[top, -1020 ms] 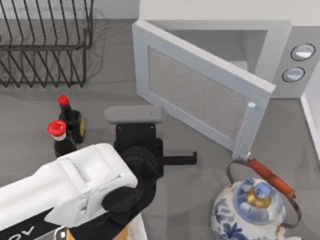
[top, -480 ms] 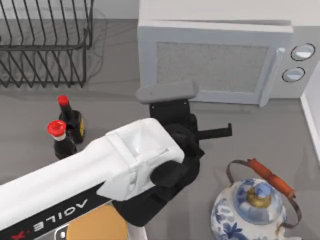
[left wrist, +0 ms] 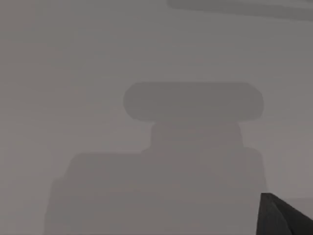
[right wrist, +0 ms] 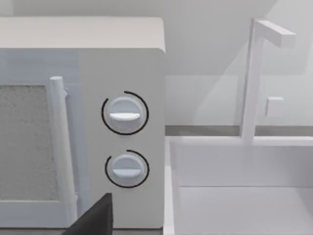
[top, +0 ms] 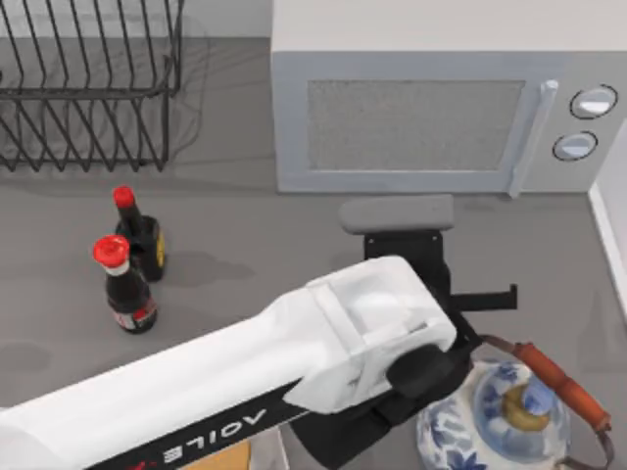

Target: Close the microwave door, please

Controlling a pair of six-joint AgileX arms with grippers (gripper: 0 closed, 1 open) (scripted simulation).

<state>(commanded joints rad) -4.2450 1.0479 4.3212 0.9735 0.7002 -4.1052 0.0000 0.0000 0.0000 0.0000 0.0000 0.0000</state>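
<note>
The microwave (top: pixel 588 59) stands at the back right of the table. Its door (top: pixel 411 127) lies flush with the front, mesh window facing out, white bar handle (top: pixel 529 137) beside the two knobs (top: pixel 594 101). My left arm reaches across from the lower left; its gripper (top: pixel 460 294) hovers in front of the door's right half, a short way off and not touching it. One dark finger (top: pixel 487 299) sticks out to the right. In the right wrist view the door handle (right wrist: pixel 61 147) and knobs (right wrist: pixel 124 115) show, with a dark tip of my right gripper (right wrist: pixel 95 218) at the edge.
A blue-and-white teapot (top: pixel 509 416) with an orange-wrapped handle sits right under the left wrist. Two red-capped sauce bottles (top: pixel 127 284) stand at the left, a black wire rack (top: pixel 88 88) behind them. A white sink (right wrist: pixel 239 186) with a faucet (right wrist: pixel 254 78) adjoins the microwave.
The door swung from partly open to fully shut against the microwave. My left arm swept right along with it, then drew back toward the front over the teapot.
</note>
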